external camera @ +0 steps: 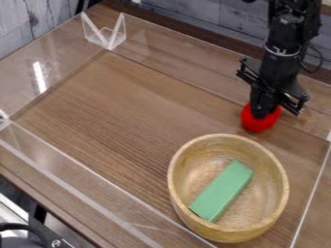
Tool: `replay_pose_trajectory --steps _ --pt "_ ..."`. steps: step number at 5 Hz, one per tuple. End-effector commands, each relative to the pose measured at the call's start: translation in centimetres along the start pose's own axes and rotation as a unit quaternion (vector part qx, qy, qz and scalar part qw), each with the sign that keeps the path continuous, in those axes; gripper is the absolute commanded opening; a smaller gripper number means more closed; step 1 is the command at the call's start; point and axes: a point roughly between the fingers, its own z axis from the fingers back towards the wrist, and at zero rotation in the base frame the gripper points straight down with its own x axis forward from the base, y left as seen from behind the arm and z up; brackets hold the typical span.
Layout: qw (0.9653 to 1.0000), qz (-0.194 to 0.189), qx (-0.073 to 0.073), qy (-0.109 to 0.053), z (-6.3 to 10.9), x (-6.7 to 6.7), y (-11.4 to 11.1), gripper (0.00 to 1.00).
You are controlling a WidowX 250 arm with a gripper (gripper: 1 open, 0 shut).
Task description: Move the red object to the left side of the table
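The left part of the table (116,107) is bare wood grain inside clear walls (52,58). Near the front right corner stands a wooden bowl (176,172) with a flat green block (223,190) lying slantwise in it. Just behind the bowl, by the right edge, sits the red object (261,120) on the table. The gripper (266,105) points down, clenched on its top.
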Motion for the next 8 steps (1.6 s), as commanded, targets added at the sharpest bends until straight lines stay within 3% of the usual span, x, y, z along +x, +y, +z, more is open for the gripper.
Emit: replay_pose_trajectory --steps 1,3,4,6,8 --pt "0.9981 0.013 0.014 -0.059 4.8 0.7 1.6 0.00" --pt "0.9920 0.075 0.044 -0.091 9.7 -1.2 6.8 0.00" --pt "0.9870 0.121 0.061 -0.087 10.4 -3.6 11.0 0.00" --pt "0.9781 0.169 0.098 -0.072 10.3 -9.4 18.7 0.00" --pt "0.9734 0.185 0.119 -0.062 7.8 -12.3 25.1 0.00"
